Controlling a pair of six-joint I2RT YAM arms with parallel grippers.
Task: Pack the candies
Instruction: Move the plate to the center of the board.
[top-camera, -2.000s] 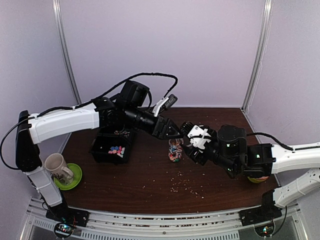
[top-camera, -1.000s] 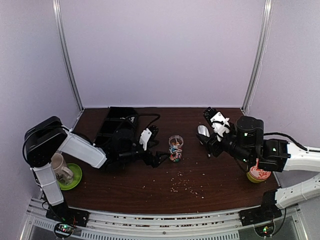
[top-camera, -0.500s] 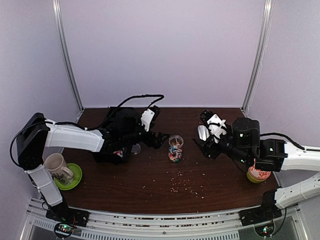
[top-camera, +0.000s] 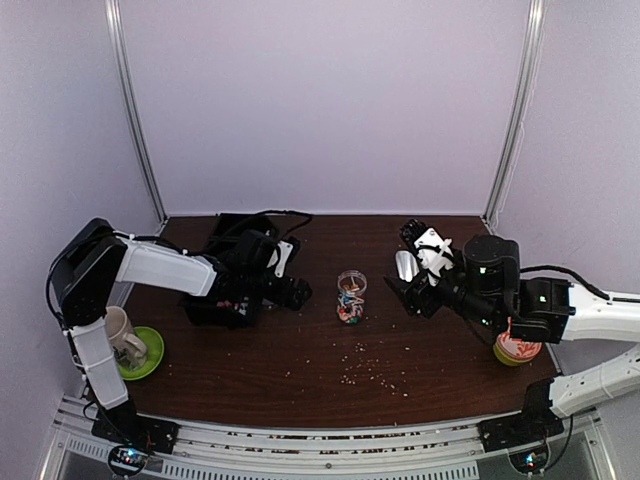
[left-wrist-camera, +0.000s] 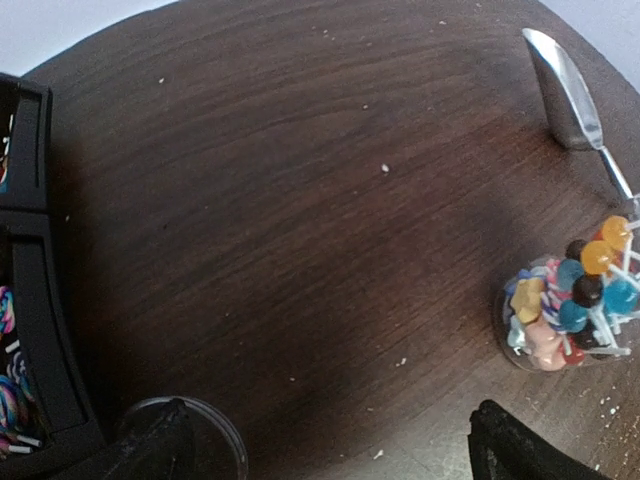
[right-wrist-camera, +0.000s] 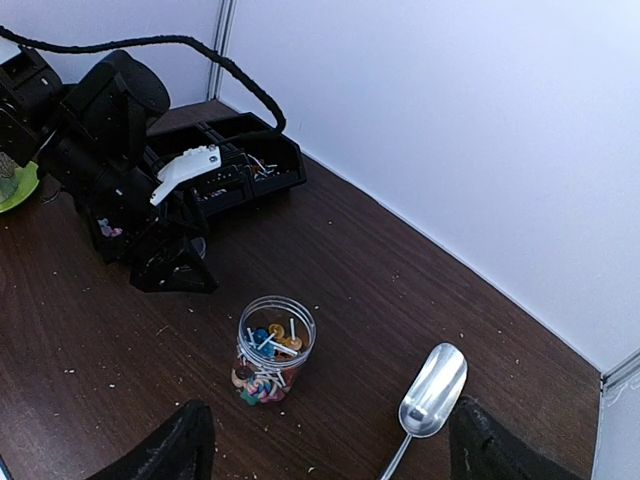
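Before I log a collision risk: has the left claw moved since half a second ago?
Yes. The left claw has pulled back leftward, away from the candy jar.

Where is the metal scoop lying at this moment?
In the top view, the metal scoop lies on the table right of the candy jar, close to the right end effector.

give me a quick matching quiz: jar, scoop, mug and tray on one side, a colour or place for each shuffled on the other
Column one
1 jar
2 scoop
3 mug
4 tray

Column two
a standing on a green saucer
b silver, lying on the table
c black, with compartments
d clear, holding candies

Pairs: 1-d, 2-b, 3-a, 4-c
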